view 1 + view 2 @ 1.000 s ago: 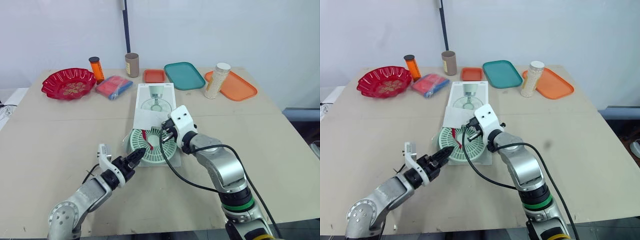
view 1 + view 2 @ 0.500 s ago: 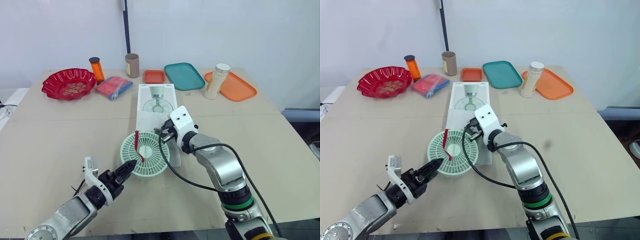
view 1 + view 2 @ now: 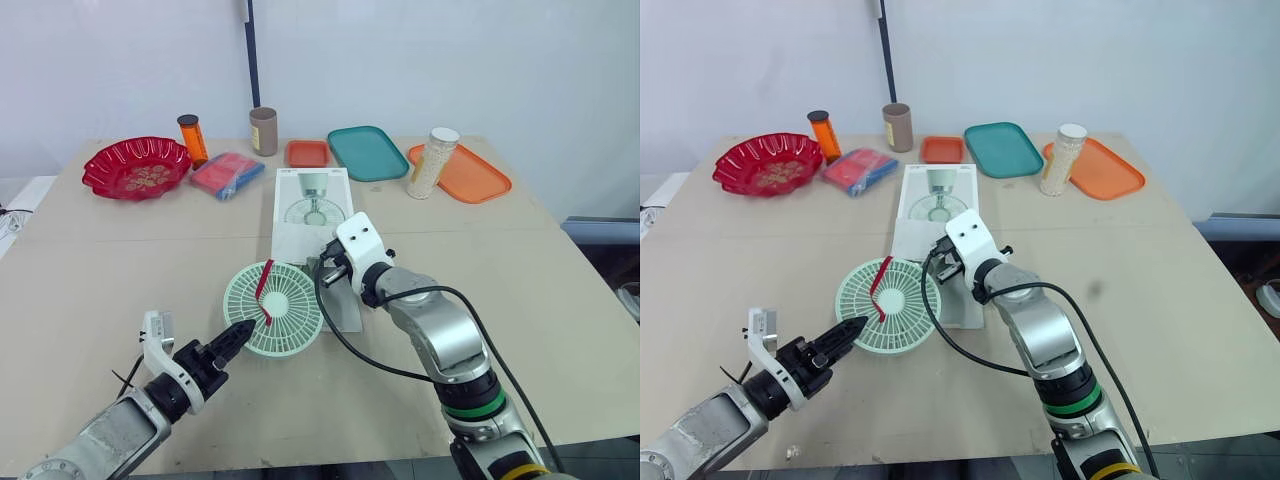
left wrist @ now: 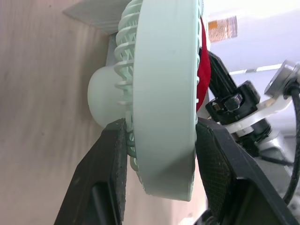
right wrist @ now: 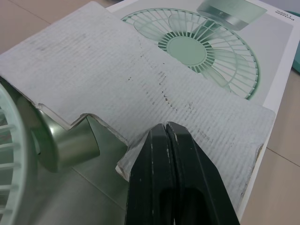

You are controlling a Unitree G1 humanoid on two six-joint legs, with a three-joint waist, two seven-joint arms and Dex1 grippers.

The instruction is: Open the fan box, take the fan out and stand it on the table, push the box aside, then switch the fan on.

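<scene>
The pale green fan [image 3: 285, 315] lies tilted just left of the white fan box [image 3: 312, 195], with its grille up and a red tag [image 3: 264, 280] across it. My left gripper [image 3: 243, 329] is shut on the fan's near rim; in the left wrist view the black fingers [image 4: 112, 164] clamp the fan head [image 4: 164, 93] from both sides. My right gripper [image 3: 328, 270] is shut on the box's open cardboard flap [image 5: 140, 70] at the near end of the box. The fan's neck [image 5: 70, 145] still reaches under that flap.
Along the back of the table stand a red bowl [image 3: 137, 167], an orange bottle [image 3: 193, 138], a brown cup [image 3: 264, 130], a blue-red packet [image 3: 229, 174], a small orange tray [image 3: 308, 152], a teal tray [image 3: 369, 151], a white-capped jar [image 3: 433, 161] and an orange tray [image 3: 468, 172].
My left gripper has drawn back to the left and toward the near edge, pulling the fan out of the box with it. The right gripper has stayed on the flap.
</scene>
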